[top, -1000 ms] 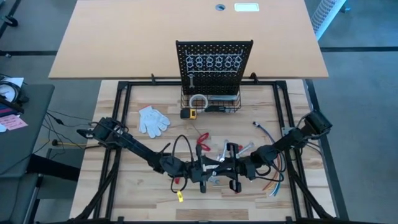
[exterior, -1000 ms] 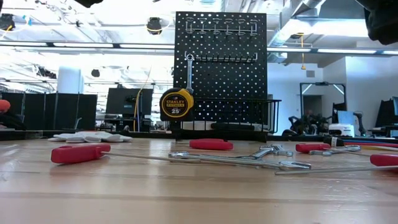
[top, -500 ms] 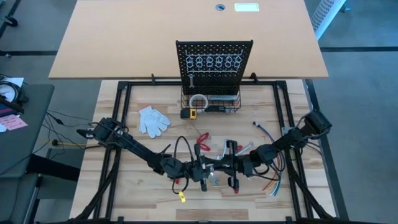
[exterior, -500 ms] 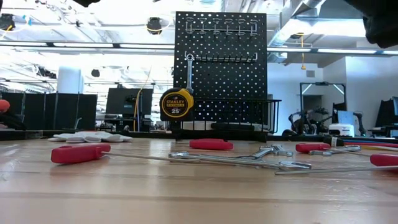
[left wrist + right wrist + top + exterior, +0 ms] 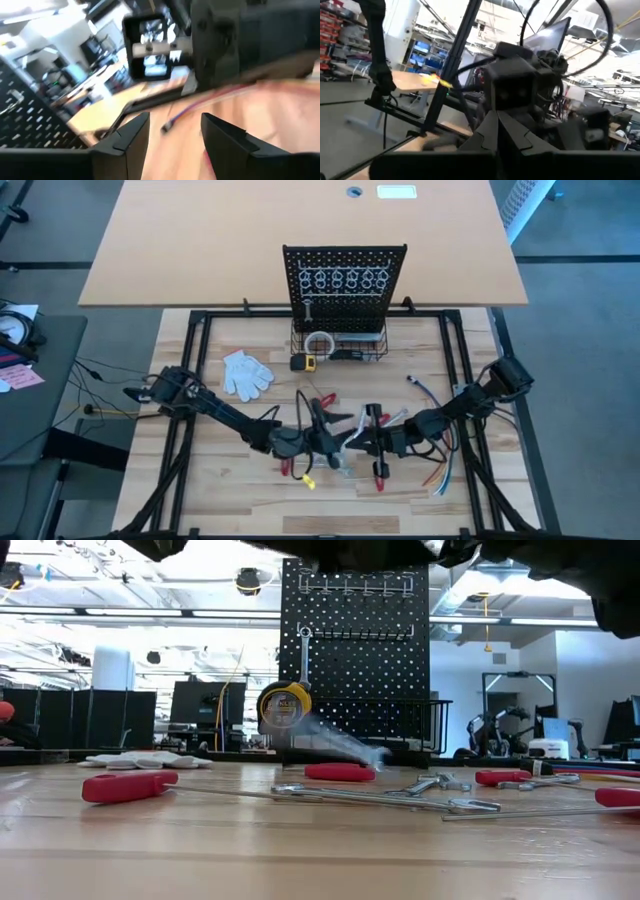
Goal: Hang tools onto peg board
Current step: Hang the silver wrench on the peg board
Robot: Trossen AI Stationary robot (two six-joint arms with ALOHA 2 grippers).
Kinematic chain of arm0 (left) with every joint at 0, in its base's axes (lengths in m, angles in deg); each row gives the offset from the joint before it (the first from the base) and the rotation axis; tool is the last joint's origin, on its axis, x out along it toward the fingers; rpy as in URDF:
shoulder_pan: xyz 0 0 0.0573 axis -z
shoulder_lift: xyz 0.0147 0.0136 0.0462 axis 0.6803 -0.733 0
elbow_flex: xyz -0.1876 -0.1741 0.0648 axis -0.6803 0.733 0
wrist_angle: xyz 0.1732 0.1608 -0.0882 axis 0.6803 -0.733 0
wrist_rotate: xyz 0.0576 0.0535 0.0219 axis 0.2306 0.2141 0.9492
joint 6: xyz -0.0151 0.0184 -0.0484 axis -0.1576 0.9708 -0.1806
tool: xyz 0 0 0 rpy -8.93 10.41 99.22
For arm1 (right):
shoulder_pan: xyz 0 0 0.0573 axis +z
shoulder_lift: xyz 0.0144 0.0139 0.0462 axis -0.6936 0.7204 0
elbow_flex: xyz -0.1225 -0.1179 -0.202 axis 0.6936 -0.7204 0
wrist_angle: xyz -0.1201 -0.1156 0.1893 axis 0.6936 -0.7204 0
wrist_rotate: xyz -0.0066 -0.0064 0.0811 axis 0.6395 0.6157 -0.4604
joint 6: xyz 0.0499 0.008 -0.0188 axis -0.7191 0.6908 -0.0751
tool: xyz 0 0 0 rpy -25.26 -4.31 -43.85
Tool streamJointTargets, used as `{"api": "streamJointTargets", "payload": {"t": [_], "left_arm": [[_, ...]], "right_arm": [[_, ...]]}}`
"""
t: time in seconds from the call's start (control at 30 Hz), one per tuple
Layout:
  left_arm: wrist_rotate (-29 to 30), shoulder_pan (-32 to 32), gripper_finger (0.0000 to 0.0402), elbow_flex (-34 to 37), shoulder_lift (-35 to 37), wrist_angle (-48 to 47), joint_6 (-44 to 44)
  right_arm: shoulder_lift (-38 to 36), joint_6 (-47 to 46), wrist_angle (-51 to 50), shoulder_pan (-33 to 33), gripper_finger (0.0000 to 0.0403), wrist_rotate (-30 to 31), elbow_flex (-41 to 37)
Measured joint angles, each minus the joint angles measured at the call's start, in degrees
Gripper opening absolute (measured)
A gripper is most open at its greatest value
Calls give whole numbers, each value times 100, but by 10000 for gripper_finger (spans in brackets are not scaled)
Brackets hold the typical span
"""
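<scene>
– High view is showing the tools lying loose on the near half of the table (image 5: pixel 230 480), between the two arms; low view is giving them best. Slim silver wrenches (image 5: pixel 385 798) are lying flat, and red-handled screwdrivers (image 5: pixel 128 785) are lying further out.

– How am I judging the handling?

– The wrenches are looking light, rigid and slick: bare metal, thin, hugging the wood. I'm expecting pads to skate on them, so I'm favouring a pinch across the middle of the shank, leaving the ring end free for a hook. The screwdrivers are offering grippier red handles.

– And the board?

– The peg board (image 5: pixel 355 640) is standing upright at the far side, well apart from the loose tools. One wrench (image 5: pixel 304 655) is hanging on it already, above a yellow tape measure (image 5: pixel 284 707).

– Grippers?

– Both are hovering over the tool cluster, facing each other. The left gripper (image 5: pixel 172 142) is showing its fingers parted with nothing between them. The right gripper (image 5: pixel 498 132) is pinching fully closed; I'm seeing nothing held.

– That pale smear before the board?

– A blurred streak (image 5: pixel 340 745); I cannot tell what it is. Further out, a white glove (image 5: pixel 246 372) and coloured wires (image 5: pixel 445 470) are lying aside.
</scene>
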Motion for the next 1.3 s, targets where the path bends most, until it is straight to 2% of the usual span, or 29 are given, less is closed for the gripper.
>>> {"api": "streamJointTargets", "payload": {"t": [0.17, 0.27, 0.4, 0.5, 0.6, 0.73, 0.83, 0.93, 1.13, 1.3], "left_arm": [[871, 168, 177, 7, 201, -918, -102], [1374, 313, 177, 7, 368, -1833, -557], [2300, 561, 177, 11, 615, -3484, -1881], [3040, 807, 177, 11, 795, -5026, -3255], [3538, 1066, 177, 17, 1088, -7014, -5341], [3610, 1327, 177, 17, 1442, -9685, -8520], [3605, 1481, 178, 20, 1454, -10812, -10040], [3591, 1564, 178, 20, 1380, -11195, -10637], [3537, 1636, 178, 24, 1370, -11220, -10602], [3501, 1673, 178, 24, 1368, -11220, -10550]], "right_arm": [[-3, -557, -71, -154, 11, 538, -198], [-7, -1089, -599, -402, 24, 545, -170], [-7, -1898, -1950, -874, 57, -384, 171], [-4, -2281, -3339, -1163, 88, -1338, 681], [88, -2231, -4648, -1258, 122, -1811, 1292], [465, -2041, -5749, -1262, 176, -2293, 2127], [876, -1701, -6641, -1354, 210, -3027, 2842], [1396, -1403, -7649, -1484, 220, -3439, 3652], [2365, -137, -9602, -1661, 207, -3650, 5213], [2855, 787, -10101, -1686, 189, -3650, 5939]]}}
